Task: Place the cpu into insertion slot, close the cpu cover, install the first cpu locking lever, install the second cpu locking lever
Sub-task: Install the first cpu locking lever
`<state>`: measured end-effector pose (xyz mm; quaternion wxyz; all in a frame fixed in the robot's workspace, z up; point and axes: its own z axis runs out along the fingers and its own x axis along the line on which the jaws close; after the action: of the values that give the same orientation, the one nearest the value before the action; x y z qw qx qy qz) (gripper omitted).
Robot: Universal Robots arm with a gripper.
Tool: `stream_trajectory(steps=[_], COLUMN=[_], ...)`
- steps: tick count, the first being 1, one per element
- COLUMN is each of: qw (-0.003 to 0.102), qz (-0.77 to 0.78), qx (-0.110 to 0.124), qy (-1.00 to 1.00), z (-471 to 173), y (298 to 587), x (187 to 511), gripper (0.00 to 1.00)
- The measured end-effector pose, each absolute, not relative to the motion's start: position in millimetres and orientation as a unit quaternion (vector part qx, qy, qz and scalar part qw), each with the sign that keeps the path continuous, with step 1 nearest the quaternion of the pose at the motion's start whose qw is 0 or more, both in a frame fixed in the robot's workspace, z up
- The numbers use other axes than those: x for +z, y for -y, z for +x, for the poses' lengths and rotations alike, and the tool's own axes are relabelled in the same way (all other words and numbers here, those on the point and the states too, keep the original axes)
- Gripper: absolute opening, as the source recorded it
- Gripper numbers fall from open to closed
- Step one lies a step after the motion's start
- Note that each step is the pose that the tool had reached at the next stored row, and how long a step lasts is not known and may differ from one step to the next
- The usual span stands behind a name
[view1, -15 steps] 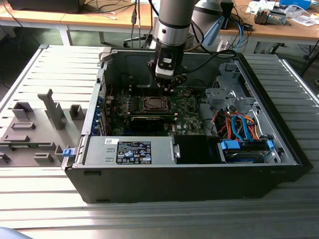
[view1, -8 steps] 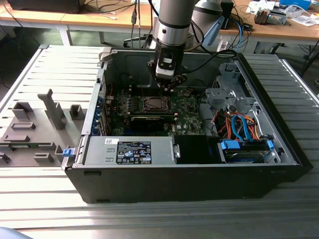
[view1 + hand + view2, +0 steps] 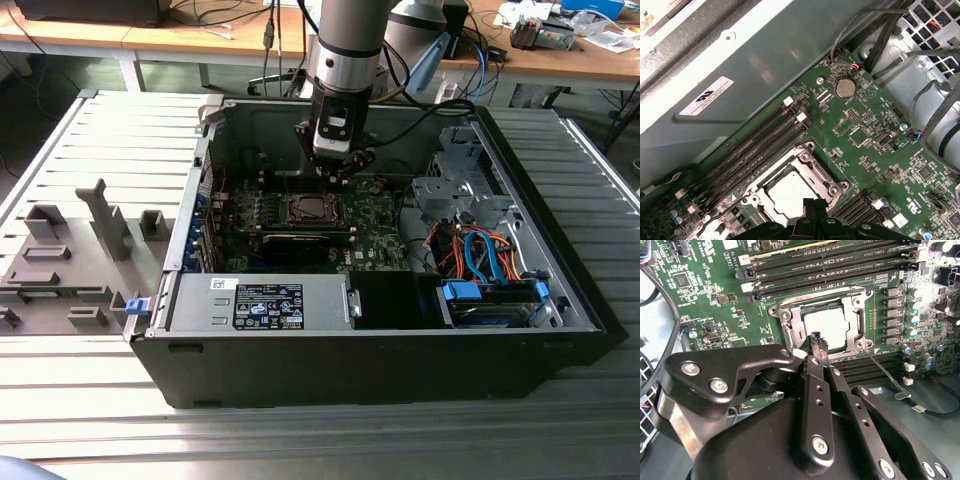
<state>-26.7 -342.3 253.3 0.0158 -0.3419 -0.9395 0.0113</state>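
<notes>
Hand (image 3: 816, 341), clenched empty as if a pushing tip, hovers beside the cpu cover (image 3: 790, 322) shut over the seated cpu (image 3: 826, 327).

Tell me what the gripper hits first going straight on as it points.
Probably the cpu cover, at its edge bordering the cpu; the gripper hangs over that border in the second wrist view. Depth unclear, could be either.
</notes>
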Motion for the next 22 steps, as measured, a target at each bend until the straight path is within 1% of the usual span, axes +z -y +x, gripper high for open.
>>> stream_trajectory(steps=[22], qw=[0.016], qz=[-0.328], qx=[0.012], qy=[0.945], z=[-26.7], y=[342.2], x=[253.3], gripper=[0.11])
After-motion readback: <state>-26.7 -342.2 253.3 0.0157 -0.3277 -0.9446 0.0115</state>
